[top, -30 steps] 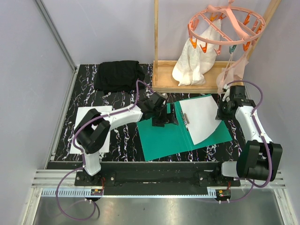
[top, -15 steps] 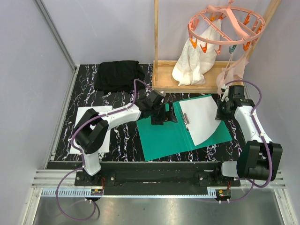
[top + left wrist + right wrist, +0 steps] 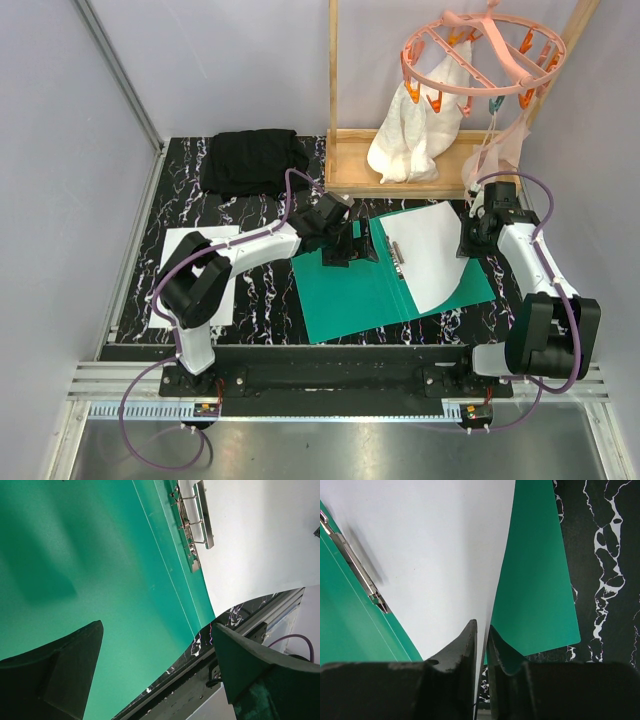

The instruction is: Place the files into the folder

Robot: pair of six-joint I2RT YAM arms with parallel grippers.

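The teal-green folder [image 3: 350,295] lies open in the middle of the table, its metal clip [image 3: 394,253] along the spine. One white file [image 3: 430,255] lies on the right flap, its right edge curled upward. My right gripper [image 3: 467,245] stands at that edge; in the right wrist view its jaws [image 3: 482,625] are parted by a narrow gap and the file's edge [image 3: 435,545] runs between them over the folder [image 3: 535,580]. My left gripper [image 3: 365,243] hovers wide open over the left flap [image 3: 100,555], near the clip [image 3: 195,525]. Another file [image 3: 175,245] lies at the left, partly under the left arm.
A folded black cloth [image 3: 253,160] sits at the back left. A wooden frame [image 3: 400,175] stands at the back right, with a pink peg hanger [image 3: 470,60] and white cloth [image 3: 415,130] hanging over it. Walls close both sides.
My right gripper's jaws have parted slightly around the file's edge. The left gripper shifted a little away from the clip early on, then stayed still.
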